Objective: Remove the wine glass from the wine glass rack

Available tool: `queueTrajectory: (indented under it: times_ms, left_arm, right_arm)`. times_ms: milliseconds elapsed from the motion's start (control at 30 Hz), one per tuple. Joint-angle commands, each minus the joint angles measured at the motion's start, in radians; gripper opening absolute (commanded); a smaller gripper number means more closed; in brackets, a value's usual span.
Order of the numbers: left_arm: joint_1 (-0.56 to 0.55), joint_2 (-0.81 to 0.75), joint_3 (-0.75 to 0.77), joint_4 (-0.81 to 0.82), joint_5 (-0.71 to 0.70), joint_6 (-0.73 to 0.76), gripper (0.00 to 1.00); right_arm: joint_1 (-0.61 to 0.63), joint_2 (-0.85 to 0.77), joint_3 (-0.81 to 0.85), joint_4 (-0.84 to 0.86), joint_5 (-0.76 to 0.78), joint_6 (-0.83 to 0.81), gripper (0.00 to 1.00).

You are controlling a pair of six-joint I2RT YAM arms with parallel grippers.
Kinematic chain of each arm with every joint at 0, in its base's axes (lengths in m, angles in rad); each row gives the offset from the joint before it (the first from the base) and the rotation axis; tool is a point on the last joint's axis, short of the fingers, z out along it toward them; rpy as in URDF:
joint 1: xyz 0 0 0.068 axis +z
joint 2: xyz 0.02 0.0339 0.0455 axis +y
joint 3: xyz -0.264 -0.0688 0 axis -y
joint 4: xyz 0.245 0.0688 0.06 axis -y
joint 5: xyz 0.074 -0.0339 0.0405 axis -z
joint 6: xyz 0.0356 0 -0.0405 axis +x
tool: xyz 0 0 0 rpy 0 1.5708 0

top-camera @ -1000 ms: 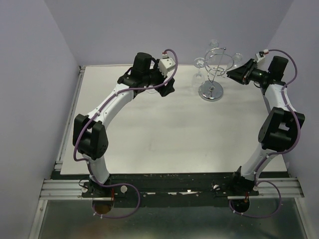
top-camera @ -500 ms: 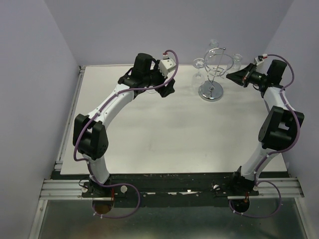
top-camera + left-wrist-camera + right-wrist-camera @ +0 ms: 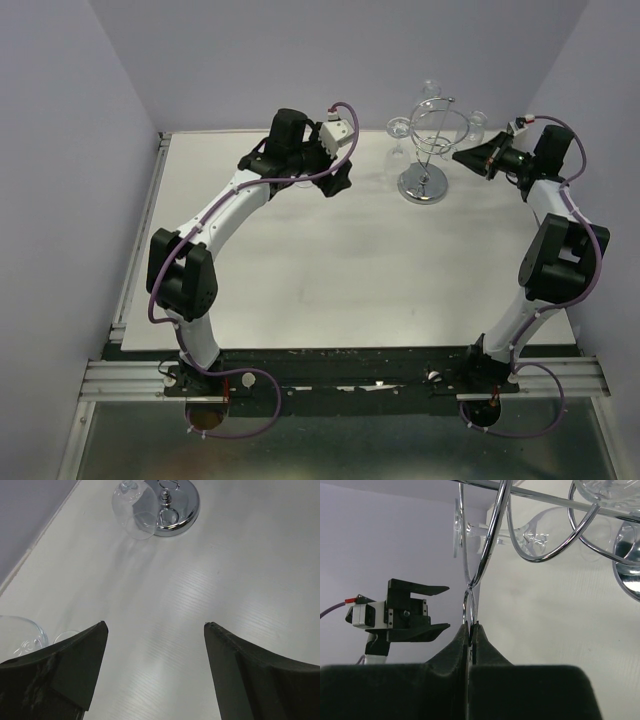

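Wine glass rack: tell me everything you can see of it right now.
The shiny chrome wire wine glass rack stands upright at the far side of the white table, right of centre. A round mirror-like disc base carries a thin central post up to a ring top with outer loops. Clear wine glasses hang upside down from the loops. The right gripper is shut on one wire loop; the left gripper is apart from it.

White table [image 3: 330, 260], wine glass rack [image 3: 424, 186], wine glass [image 3: 20, 637]
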Motion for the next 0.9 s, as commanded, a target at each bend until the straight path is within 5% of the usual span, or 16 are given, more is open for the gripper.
queueTrajectory:
  times_ms: [0,867]
  left_arm:
    - [-0.003,-0.005,-0.023,0.026,0.011,-0.017,0.93]
    - [-0.006,-0.013,-0.076,0.092,0.068,-0.044,0.93]
  right_arm:
    - [0.001,-0.069,-0.027,0.081,-0.087,0.041,0.01]
    - [0.001,-0.323,-0.328,0.21,-0.102,0.11,0.01]
